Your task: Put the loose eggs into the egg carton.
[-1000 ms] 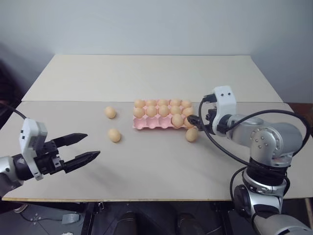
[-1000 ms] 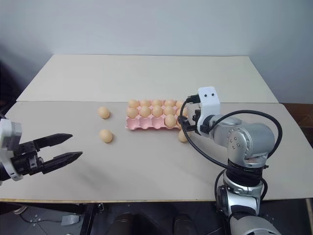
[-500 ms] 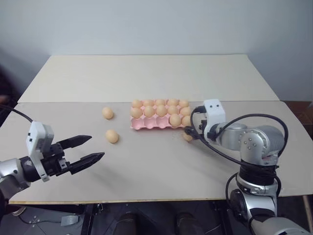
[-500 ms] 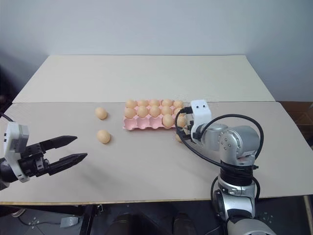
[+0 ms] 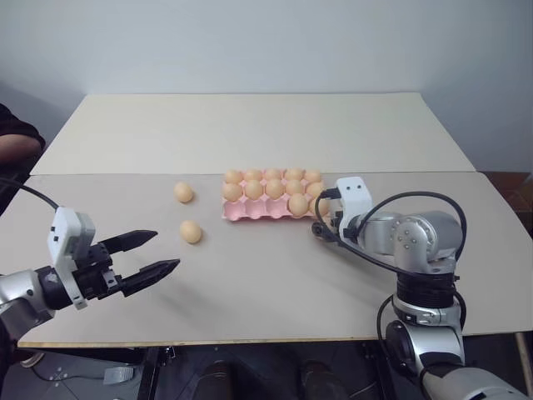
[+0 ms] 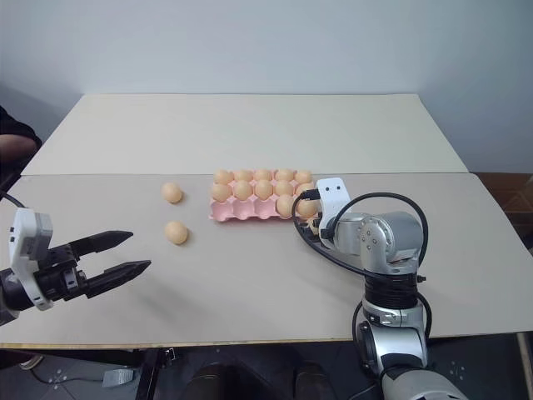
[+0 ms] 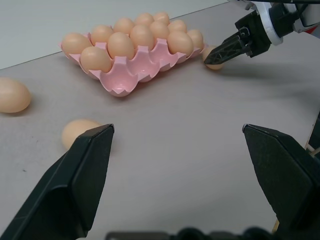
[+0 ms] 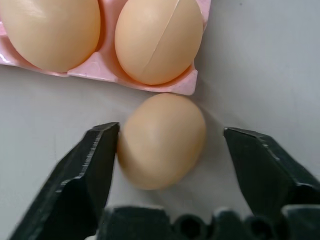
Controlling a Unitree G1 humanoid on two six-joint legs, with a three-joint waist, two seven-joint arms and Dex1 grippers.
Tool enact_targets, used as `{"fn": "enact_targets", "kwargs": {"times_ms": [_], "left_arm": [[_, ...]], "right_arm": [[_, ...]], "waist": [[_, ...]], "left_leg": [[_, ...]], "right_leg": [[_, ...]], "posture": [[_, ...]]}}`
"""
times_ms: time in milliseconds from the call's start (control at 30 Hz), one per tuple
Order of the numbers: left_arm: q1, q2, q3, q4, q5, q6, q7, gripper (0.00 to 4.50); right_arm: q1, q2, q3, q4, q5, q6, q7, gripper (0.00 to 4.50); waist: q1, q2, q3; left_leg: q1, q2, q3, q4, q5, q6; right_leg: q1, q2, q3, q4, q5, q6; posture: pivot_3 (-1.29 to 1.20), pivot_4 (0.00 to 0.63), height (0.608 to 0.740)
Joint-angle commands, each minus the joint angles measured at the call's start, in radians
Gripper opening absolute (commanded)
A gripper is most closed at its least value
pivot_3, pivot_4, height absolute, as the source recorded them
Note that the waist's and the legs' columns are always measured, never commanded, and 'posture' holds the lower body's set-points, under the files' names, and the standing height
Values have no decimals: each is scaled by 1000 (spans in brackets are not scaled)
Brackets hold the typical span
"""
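The pale pink egg carton [image 5: 250,213] lies mid-table, mostly filled with tan eggs, with some front cups bare. Two loose eggs [image 5: 183,192] [image 5: 191,232] lie to its left. A third loose egg [image 8: 162,140] rests on the table against the carton's right front corner. My right gripper [image 5: 321,227] is down around that egg, jaws open. One finger [image 8: 100,155] touches the egg and the other [image 8: 260,160] stands a little off it. My left gripper [image 5: 165,250] hovers open and empty at the near left, below the two eggs.
A seam [image 5: 125,173] runs across the table behind the carton, with a second tabletop beyond it. A person's dark sleeve [image 5: 17,146] shows at the far left edge. A black cable [image 5: 416,200] loops over my right forearm.
My right gripper has come down beside the carton's corner and its jaws have narrowed around the loose egg there. The left gripper has stayed put; the camera shifted slightly.
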Motion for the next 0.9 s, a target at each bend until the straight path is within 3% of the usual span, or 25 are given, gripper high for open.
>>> {"fn": "enact_targets", "kwargs": {"times_ms": [33, 100, 167, 300, 433, 500, 667, 900], "left_arm": [[3, 3, 26, -20, 8, -24, 1, 4500], [3, 4, 27, -19, 10, -25, 1, 4500], [3, 4, 27, -19, 11, -26, 1, 4500], [5, 3, 29, -20, 12, -27, 2, 4500], [12, 5, 40, -14, 18, -28, -3, 4500], [11, 0, 36, -11, 28, -34, 3, 4500], [-8, -23, 3, -13, 42, -47, 33, 4500], [-14, -38, -9, -30, 40, -46, 58, 4500]], "right_arm": [[-14, 0, 6, -27, -21, 9, 19, 2588], [-12, -2, 10, -32, -30, 9, 30, 2019], [-11, -3, 12, -35, -37, 9, 39, 1784], [-10, -77, 31, -85, 12, 9, 94, 1648], [-90, -247, 47, -152, 255, 9, 221, 1632], [-170, -271, 58, -141, 321, 9, 260, 1620], [-281, -168, 105, -56, 266, -14, 250, 1556], [-287, -100, 256, 67, 101, -261, 329, 1523]], "waist": [[1, 0, 0], [1, 0, 0], [1, 0, 0], [1, 0, 0], [4, 0, 0], [-3, 0, 0], [-19, -1, 0], [-13, -1, 0]], "left_leg": [[0, 0, 0, 0, 0, 0], [0, 0, 0, 0, 0, 0], [0, 0, 0, 0, 0, 0], [0, 0, 0, 0, 0, 0], [-1, 0, 0, 0, 0, 0], [0, 0, 1, 0, 0, 0], [2, 2, 0, -2, 0, 0], [-2, 1, 0, 0, 0, 0]], "right_leg": [[0, 0, 0, 0, 0, 0], [0, 0, 0, 0, 0, 0], [0, 0, 0, 0, 0, 0], [0, 0, 0, 0, 0, 0], [-1, 0, 0, -1, 0, 0], [-1, 0, 0, 0, 0, 0], [1, 2, 1, 0, 0, 0], [-1, 0, -1, -1, 0, 0]], "posture": [[0, 150, 740], [0, 150, 740], [0, 150, 740], [0, 150, 740], [0, 150, 740], [0, 150, 740], [0, 150, 740], [0, 150, 740]]}}
